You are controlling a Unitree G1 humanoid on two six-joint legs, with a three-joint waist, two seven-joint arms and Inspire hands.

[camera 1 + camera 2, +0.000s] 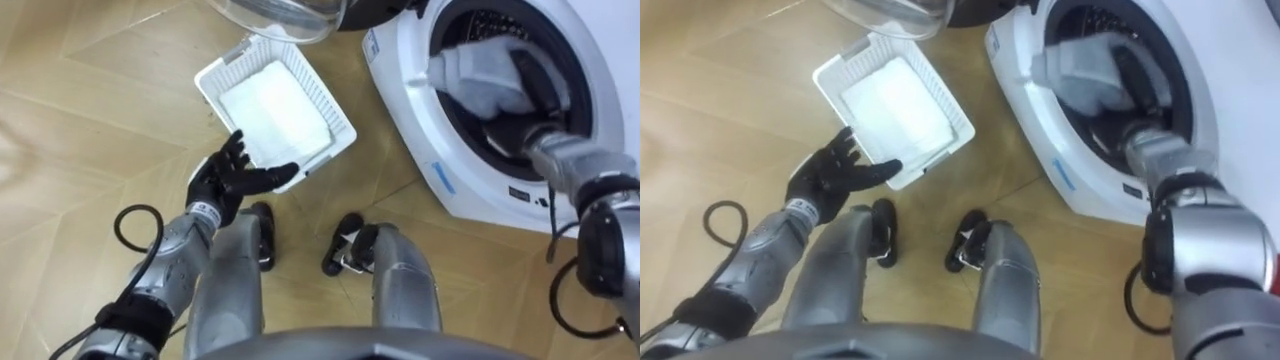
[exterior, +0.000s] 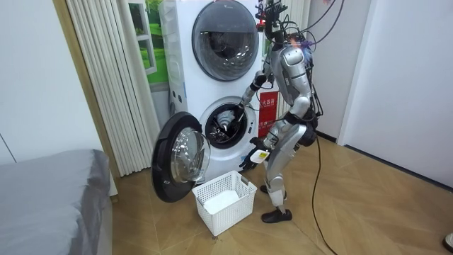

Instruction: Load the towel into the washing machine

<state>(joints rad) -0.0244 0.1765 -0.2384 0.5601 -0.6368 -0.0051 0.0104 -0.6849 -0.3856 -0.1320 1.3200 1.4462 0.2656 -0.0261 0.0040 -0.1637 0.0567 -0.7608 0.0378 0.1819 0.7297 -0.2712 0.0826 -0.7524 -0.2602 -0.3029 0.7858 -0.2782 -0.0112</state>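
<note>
Left hand: fingers spread, holding nothing, over the basket's near rim. Right hand: inside the washer's drum mouth, against the towel; grip cannot be told. Towel: pale grey-white, bunched, in the drum opening. White cloth lies flat in the basket.

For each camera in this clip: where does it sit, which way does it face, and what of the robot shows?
Left eye view: on the head, facing down at basket and washing machine; left hand open, right hand at the towel inside it.
Right eye view: beside it, same scene, both arms and legs.
Room view: off in the room, facing the whole robot standing at the machine.
All three share basket and machine.
</note>
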